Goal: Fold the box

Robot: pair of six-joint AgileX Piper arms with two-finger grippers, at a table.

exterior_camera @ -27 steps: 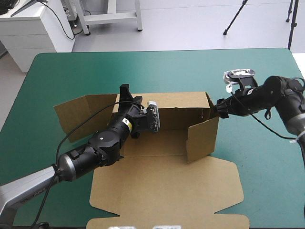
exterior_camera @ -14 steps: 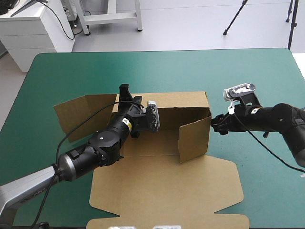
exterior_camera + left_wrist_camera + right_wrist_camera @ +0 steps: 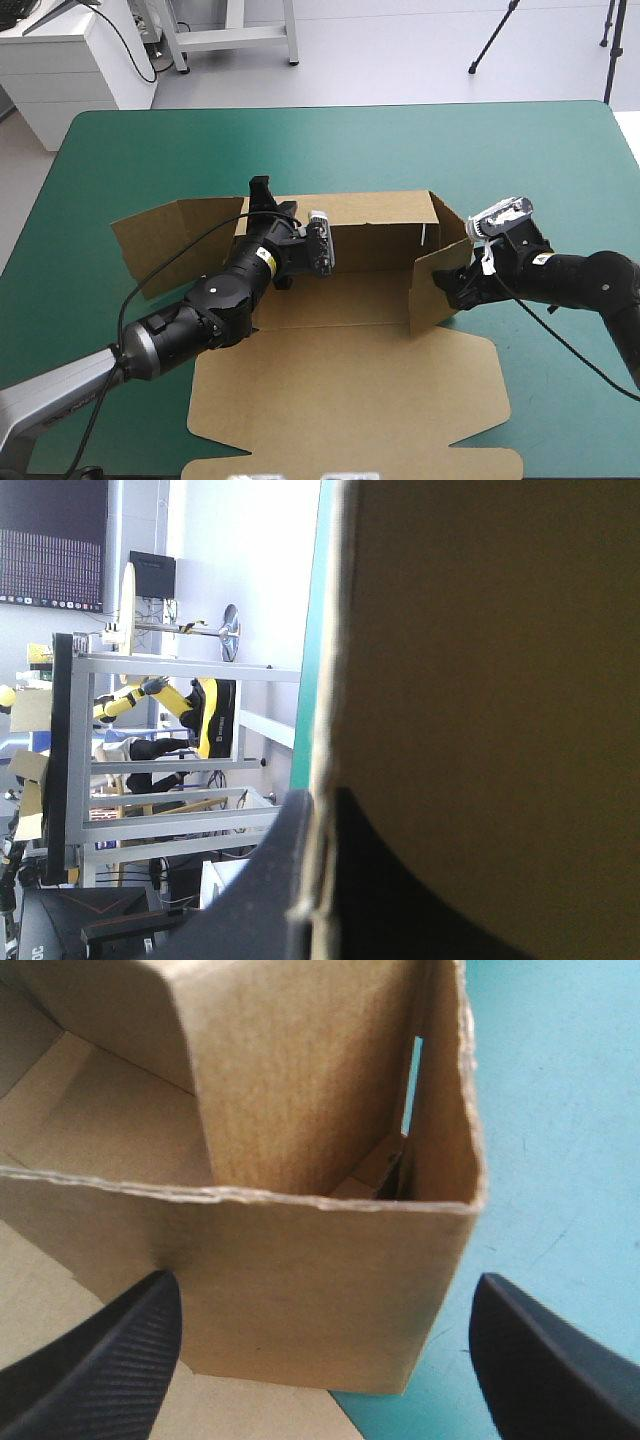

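The left arm (image 3: pixel 215 300) is reaching forward, jaws pinching nearly together; the right arm (image 3: pixel 585 280) is lying low, jaws standing apart.

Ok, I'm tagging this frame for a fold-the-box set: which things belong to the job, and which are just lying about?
Part of the job:
the box, half set up;
the left gripper, shut on its back wall;
the right gripper, open at the raised right-hand flap.

Just there:
the teal-green table cover, which only bears the box.
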